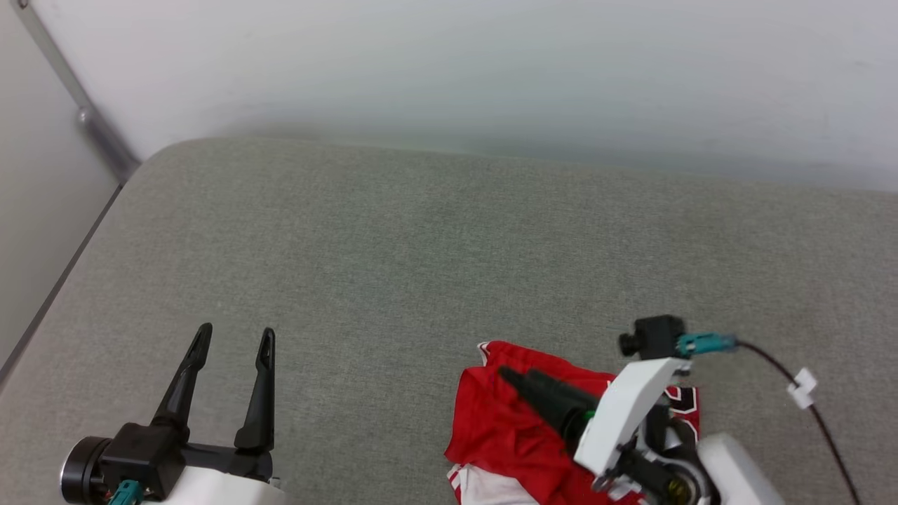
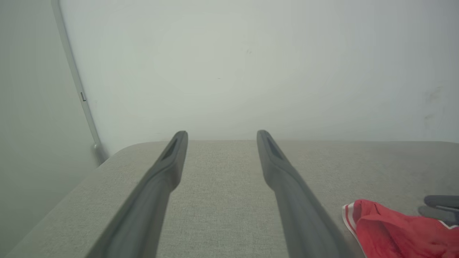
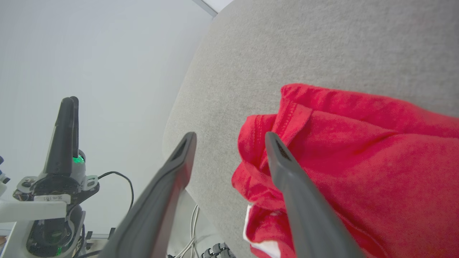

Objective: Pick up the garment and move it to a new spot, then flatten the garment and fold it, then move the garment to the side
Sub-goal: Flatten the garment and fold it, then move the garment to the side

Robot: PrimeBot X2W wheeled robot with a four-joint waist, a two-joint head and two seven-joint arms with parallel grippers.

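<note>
Right end effector (image 3: 230,139) spread, straddling garment (image 3: 358,161) edge.

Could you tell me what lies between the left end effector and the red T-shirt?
Nothing but bare grey cushion surface separates the left end effector from the red jersey T-shirt, as the head view shows.

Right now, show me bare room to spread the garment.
Bare: grey surface between the wall, the left gripper and the garment. Crowded: near right, where the right gripper hangs over the garment.
</note>
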